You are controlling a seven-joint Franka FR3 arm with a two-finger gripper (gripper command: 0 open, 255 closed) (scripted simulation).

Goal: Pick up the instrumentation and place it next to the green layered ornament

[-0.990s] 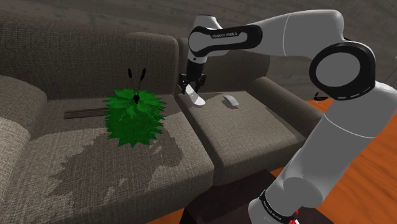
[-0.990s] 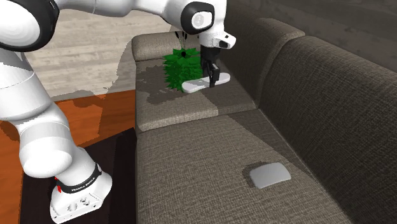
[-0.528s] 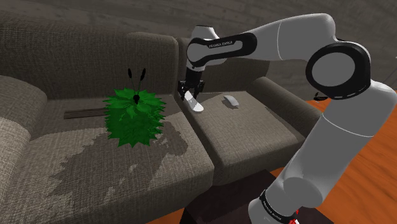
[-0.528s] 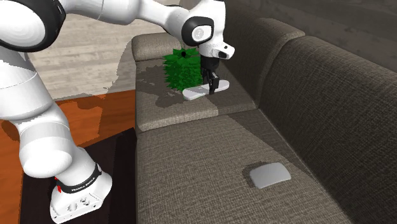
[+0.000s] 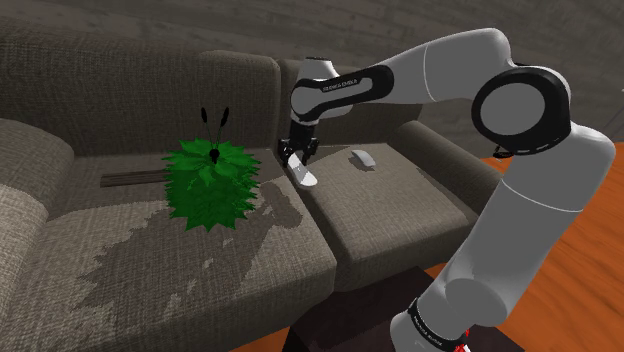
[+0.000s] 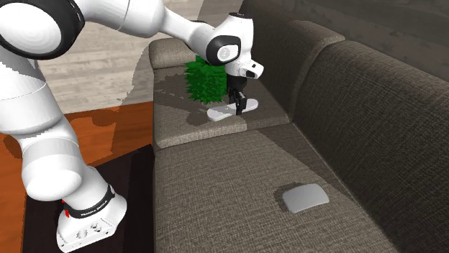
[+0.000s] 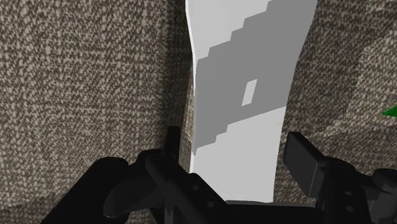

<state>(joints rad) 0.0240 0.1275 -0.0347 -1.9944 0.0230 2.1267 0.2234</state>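
Observation:
A flat white instrument (image 5: pixel 304 175) with a grey stepped patch (image 7: pixel 242 83) hangs low over the sofa seat (image 5: pixel 230 255), at the seam between two cushions. My black gripper (image 5: pixel 296 154) is shut on its near end, one finger (image 7: pixel 170 156) on each long side. In the second exterior view the instrument (image 6: pixel 223 113) lies nearly level, at or just above the fabric under the gripper (image 6: pixel 239 106). The green layered ornament (image 5: pixel 211 184) with dark stalks stands on the cushion just off the shoulder view's left of the instrument. Its leaves (image 6: pixel 206 79) are right behind the gripper.
A small grey pad-like object (image 5: pixel 361 159) lies on the adjoining cushion, also seen nearer the camera (image 6: pixel 305 197). A thin dark strip (image 5: pixel 135 179) rests on the seat behind the ornament. The sofa backrest (image 5: pixel 150 90) rises close behind; an orange wooden floor (image 6: pixel 108 136) lies beside the sofa.
My gripper has come down with the instrument, from above the cushion seam to just over the seat, drifting slightly away from the backrest. The ornament and grey object have not moved.

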